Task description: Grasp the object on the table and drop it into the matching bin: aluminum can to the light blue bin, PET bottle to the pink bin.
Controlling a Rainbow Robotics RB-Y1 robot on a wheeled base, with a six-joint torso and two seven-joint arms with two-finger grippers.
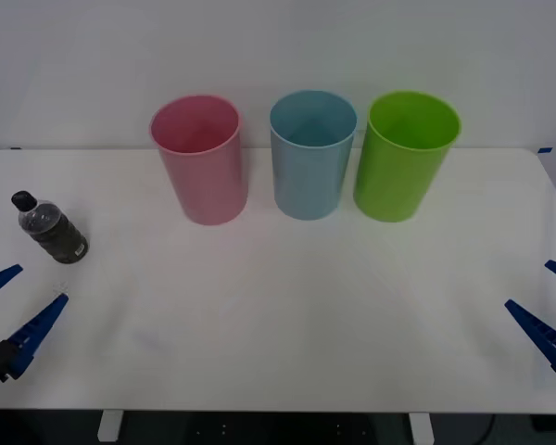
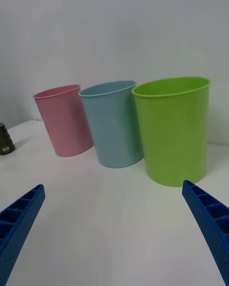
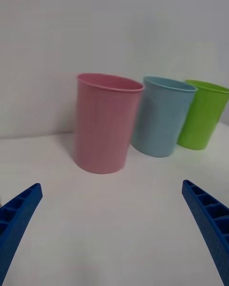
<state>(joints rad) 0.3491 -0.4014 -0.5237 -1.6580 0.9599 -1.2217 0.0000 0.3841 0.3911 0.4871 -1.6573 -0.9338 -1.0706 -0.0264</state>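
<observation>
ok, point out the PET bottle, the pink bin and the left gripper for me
PET bottle [image 1: 52,231]: front view, on its dark body.
pink bin [image 1: 205,176]: front view, on its outer wall.
left gripper [image 1: 11,299]: front view, midway between its open blue fingertips.

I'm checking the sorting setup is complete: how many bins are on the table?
3, in a row at the back of the table: the pink bin on the robot's left, the light blue bin in the middle, the green bin on the right. None looks hidden.
</observation>
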